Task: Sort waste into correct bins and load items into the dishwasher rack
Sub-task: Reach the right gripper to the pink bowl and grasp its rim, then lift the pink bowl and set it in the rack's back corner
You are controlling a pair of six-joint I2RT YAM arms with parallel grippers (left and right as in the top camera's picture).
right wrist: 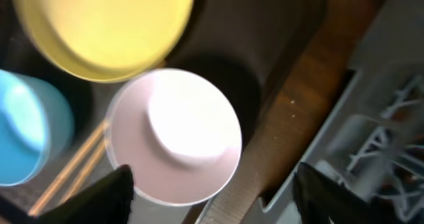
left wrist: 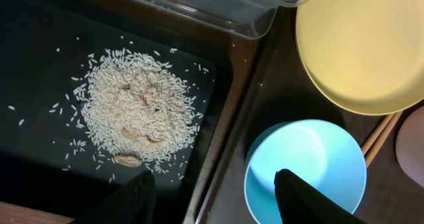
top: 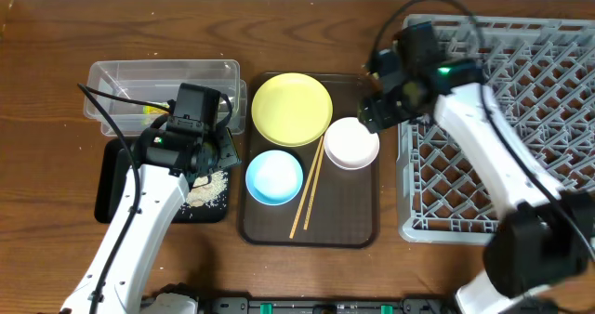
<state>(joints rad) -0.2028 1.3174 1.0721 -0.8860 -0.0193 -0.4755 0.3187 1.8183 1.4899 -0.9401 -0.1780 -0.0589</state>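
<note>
Pink bowl (right wrist: 173,138) sits under your spread, empty right gripper (right wrist: 215,197); left gripper (left wrist: 215,197) likewise; one blue bowl (top: 274,176), one plate (top: 291,109), two chopsticks (top: 309,189).

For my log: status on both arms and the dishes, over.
Left tool open, empty, between rice and blue bowl. Right tool open above pink bowl, on brown tray, not racked. Nothing in the way.

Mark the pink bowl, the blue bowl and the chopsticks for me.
pink bowl (right wrist: 174,135), right wrist view, middle of its inside.
blue bowl (left wrist: 308,154), left wrist view, inner floor.
chopsticks (top: 308,189), overhead view, mid-shaft.
</note>
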